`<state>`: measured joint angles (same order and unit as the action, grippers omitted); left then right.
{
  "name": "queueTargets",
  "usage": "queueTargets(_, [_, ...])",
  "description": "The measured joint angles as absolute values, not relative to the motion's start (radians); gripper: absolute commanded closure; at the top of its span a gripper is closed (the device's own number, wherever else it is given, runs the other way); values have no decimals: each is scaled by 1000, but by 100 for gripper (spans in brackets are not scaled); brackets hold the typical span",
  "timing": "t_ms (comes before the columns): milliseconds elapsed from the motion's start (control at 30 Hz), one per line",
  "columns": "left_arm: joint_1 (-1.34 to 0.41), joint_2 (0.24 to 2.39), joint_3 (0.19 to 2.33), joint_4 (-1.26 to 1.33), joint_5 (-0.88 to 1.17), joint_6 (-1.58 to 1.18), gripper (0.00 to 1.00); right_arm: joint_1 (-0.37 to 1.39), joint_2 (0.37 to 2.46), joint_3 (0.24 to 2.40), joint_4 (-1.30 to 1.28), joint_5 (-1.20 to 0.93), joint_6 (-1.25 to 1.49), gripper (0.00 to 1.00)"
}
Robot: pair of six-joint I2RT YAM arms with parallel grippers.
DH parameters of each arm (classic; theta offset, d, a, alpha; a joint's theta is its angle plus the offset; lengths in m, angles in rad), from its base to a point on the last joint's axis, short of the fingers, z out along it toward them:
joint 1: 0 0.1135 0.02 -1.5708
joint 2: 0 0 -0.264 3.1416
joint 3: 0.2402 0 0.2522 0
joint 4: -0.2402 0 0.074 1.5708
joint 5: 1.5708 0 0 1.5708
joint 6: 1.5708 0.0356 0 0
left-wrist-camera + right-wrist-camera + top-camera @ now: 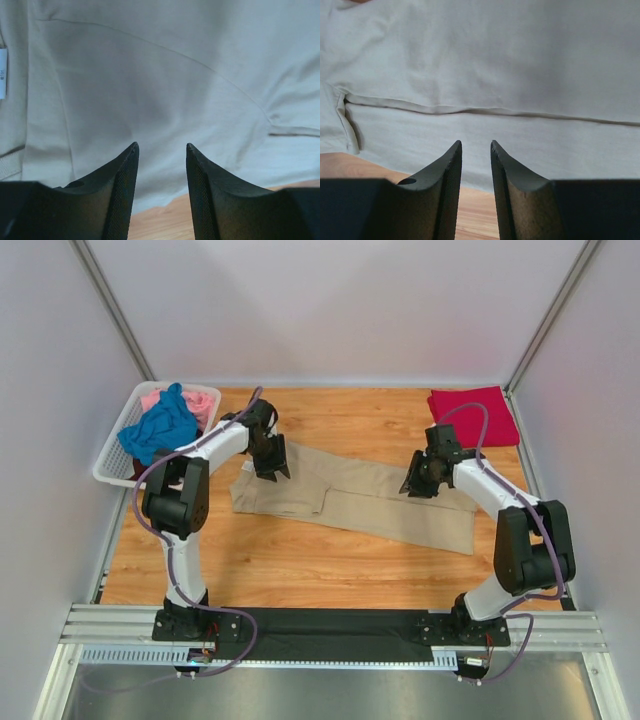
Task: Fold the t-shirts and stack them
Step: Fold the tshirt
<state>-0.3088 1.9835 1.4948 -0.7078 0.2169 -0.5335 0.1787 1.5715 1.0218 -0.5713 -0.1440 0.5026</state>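
The tan t-shirt [350,498] lies spread across the middle of the table, partly folded lengthwise. My left gripper [271,462] hovers over the middle of its left part, open and empty; its wrist view shows tan cloth [165,90] under the fingertips [131,150]. My right gripper [420,480] hovers over the shirt's right far edge, open and empty; its wrist view shows a fold line across the cloth [485,112]. A crimson red t-shirt [473,417] lies folded at the far right. A blue t-shirt [158,428] and a pink one [196,400] sit in the basket.
The white lattice basket [112,462] stands at the far left of the table, beside the left arm. Bare wood shows along the shirt's edge in both wrist views [165,220] [475,210]. White walls enclose the table.
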Motion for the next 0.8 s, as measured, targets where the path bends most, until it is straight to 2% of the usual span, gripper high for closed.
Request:
queueTargets(233, [-309,2096,1563,-748,152,-552,50,249,1563,1005,-546,-141,529,68])
queueTargets(500, [-310,2305,1910,-854,103,-545,49,329,1561,965,-535,-140,563,64])
queueTargets(700, [-275,2533,2290,-840,207,-564,47,360,1541,978,-545,-120,522,64])
queueTargets(800, [-240,2583,2331,-729,330,-621,47,366,1543,995,-570,-70,488,65])
